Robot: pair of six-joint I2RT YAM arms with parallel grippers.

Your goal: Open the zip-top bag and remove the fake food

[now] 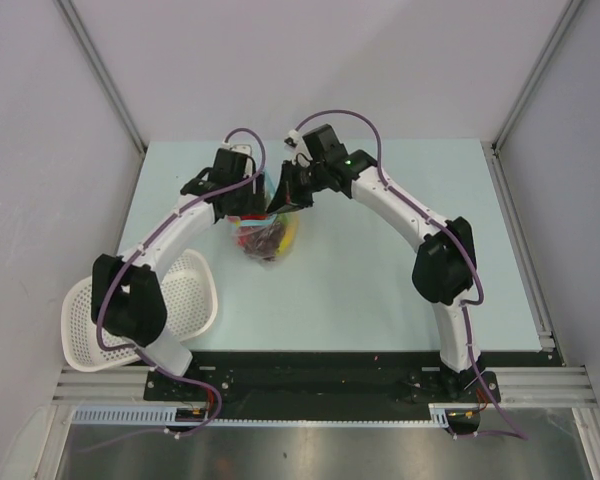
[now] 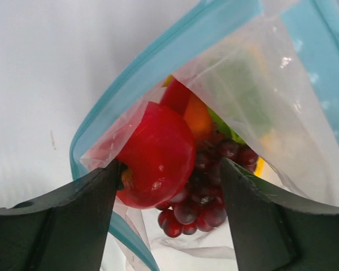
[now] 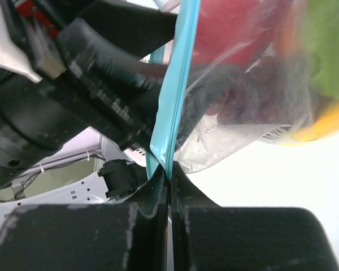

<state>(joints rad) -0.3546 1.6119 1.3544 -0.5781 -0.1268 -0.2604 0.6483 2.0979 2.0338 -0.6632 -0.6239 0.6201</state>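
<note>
bag: clear crinkly pouch stuffed with toy food, strung between the two grippers, a bit left of the table's middle; touching the tabletop or not, can't tell from above
zip strip: light blue-teal, the two sides parted in the left wrist view, so mouth open at least partway
red round piece: shiny, right at the mouth, biggest thing in there
grapes: dark red-purple bunch, just below and beside the red one, touching it
orange piece: tucked behind the red one
green piece and yellow piece: deeper in, blurry through the plastic
right gripper: clamped tight on the zip strip, fingers pressed together, strip running straight up out of them
left gripper: fingers spread wide, red piece and grapes sitting in the gap, one finger against the red piece, nothing pinched as far as visible
basket: white mesh, near-left corner under the left arm, apart from the bag
table: pale teal top
</note>
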